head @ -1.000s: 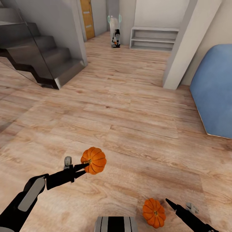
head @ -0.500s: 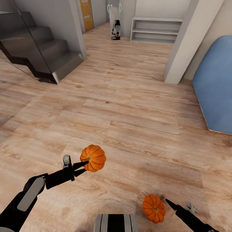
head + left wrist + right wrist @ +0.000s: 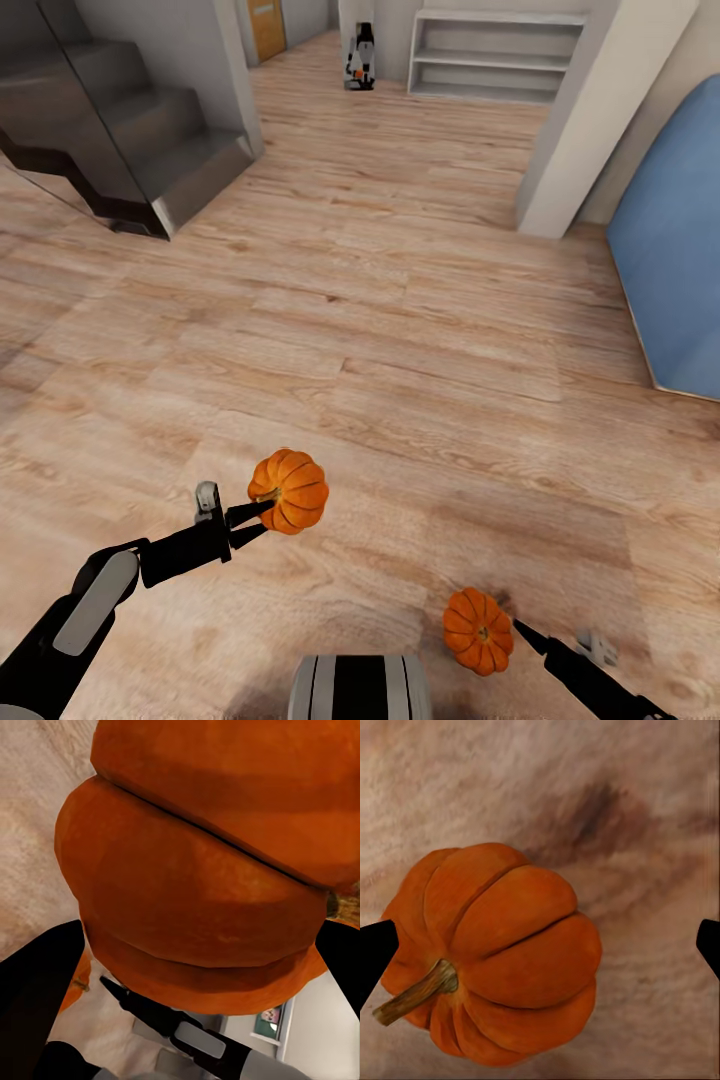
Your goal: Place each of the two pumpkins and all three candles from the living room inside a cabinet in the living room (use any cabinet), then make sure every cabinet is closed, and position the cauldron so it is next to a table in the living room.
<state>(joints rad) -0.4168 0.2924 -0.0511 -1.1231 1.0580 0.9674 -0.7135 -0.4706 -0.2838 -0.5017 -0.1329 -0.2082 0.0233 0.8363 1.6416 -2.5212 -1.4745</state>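
Note:
In the head view my left gripper (image 3: 262, 515) is shut on one bright orange pumpkin (image 3: 290, 491) and holds it above the wooden floor. Seen from the left wrist, that pumpkin (image 3: 202, 885) sits between the two dark fingers (image 3: 37, 990). The other pumpkin (image 3: 478, 631) lies on the floor with a shadow beside it. My right gripper (image 3: 522, 628) hovers just to its right, open. From the right wrist, this pumpkin (image 3: 502, 952) with its brown stem lies on the floor under the gripper (image 3: 542, 949), nearer one fingertip (image 3: 375, 949) than the other.
A grey staircase (image 3: 130, 120) rises at the far left. A white pillar (image 3: 590, 110) and a blue rounded object (image 3: 670, 250) stand at the right. White shelves (image 3: 495, 50) are at the far end. My own base (image 3: 360, 690) shows at the bottom.
The whole picture has shifted upward, so the camera moved. The floor pumpkin now sits closer to my right fingertip. My left gripper keeps its hold on its pumpkin.

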